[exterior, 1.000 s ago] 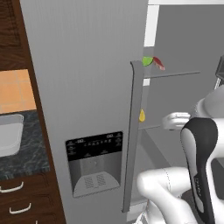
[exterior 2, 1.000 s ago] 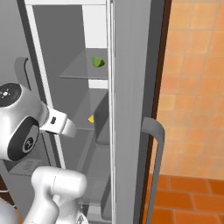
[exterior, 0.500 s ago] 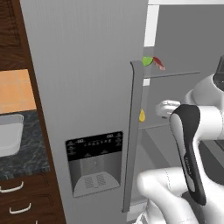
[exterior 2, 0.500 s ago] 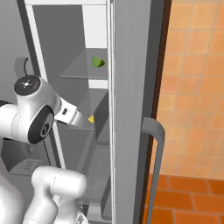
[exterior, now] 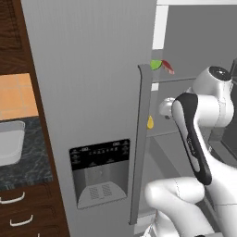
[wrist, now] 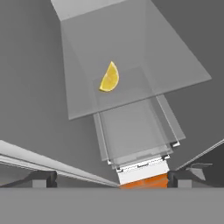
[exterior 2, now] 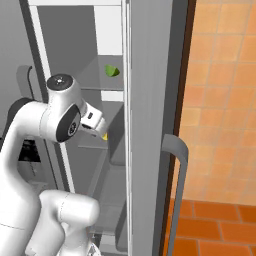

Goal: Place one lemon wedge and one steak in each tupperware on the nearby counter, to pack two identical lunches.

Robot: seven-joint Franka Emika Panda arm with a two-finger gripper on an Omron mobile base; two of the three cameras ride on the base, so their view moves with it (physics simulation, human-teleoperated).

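Kitchen, fridge alcove. Far left in the left base view: dark speckled counter [exterior: 21,169] over brown cabinets, one light-grey tupperware [exterior: 10,143] sitting on it, nothing visible inside the part that shows. Right of that, the closed grey fridge door [exterior: 88,92] with its dispenser panel and tall handle.

Past the door edge, the open compartment. Upper shelf [exterior: 180,79]: a green-yellow lemon wedge [exterior: 156,65] touching or just beside a red steak [exterior: 168,67]; cannot tell which. Lower shelf: second lemon wedge [exterior: 150,122], yellow, close to the front edge. In the hand view this wedge [wrist: 109,77] lies alone on a glass shelf [wrist: 131,94], ahead of the fingers and apart from them.

Gripper [exterior 2: 96,122] reaches into the lower shelf level, its tip close to the yellow wedge in the right base view. Fingers [wrist: 43,178] spread wide at the bottom corners of the hand view, nothing between them.

Progress, by judgement: early. No item packed that I can see; both wedges and one steak are in the fridge. Second steak and second tray not located. Current step reads as the approach to the first lemon wedge.
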